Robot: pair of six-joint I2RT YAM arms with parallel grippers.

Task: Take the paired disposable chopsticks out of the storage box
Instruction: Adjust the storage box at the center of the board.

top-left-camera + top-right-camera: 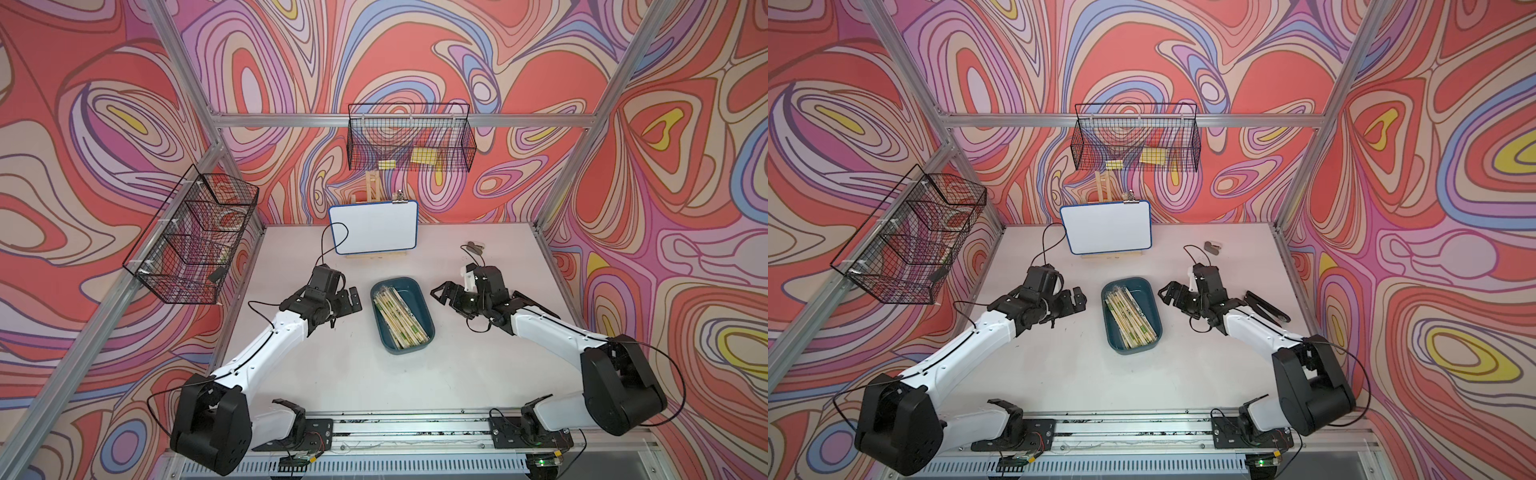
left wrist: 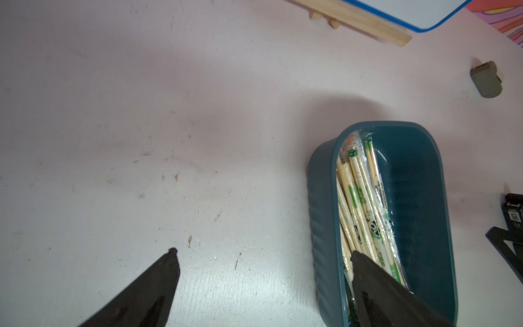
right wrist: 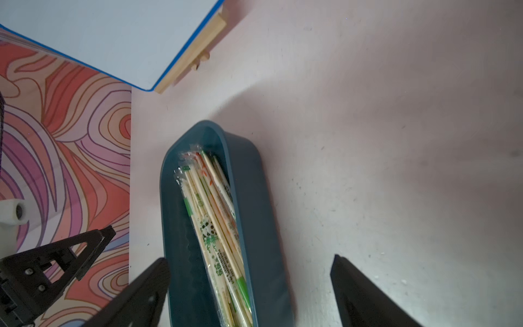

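Observation:
The storage box [image 1: 409,291] [image 1: 1142,291] is a shallow teal tray in the middle of the white table. The paired disposable chopsticks [image 1: 400,318] [image 1: 1128,318] lie bundled inside along its left side, in clear sleeves with green and orange print. My left gripper [image 1: 353,302] [image 1: 1077,298] hangs open just left of the box, holding nothing. My right gripper [image 1: 439,294] [image 1: 1169,291] hangs open just right of it, also with nothing in it. The left wrist view shows the box [image 2: 424,198], the chopsticks [image 2: 365,203] and wide-spread jaws [image 2: 263,253]. The right wrist view shows the box [image 3: 254,198], the chopsticks [image 3: 215,220] and spread jaws [image 3: 250,259].
A small whiteboard [image 1: 373,226] on a wooden easel stands behind the box. Black wire baskets hang on the back wall [image 1: 409,139] and the left frame [image 1: 191,237]. A small grey object [image 1: 476,247] lies at the back right. A black tong-like tool [image 1: 1266,307] lies beyond the right arm.

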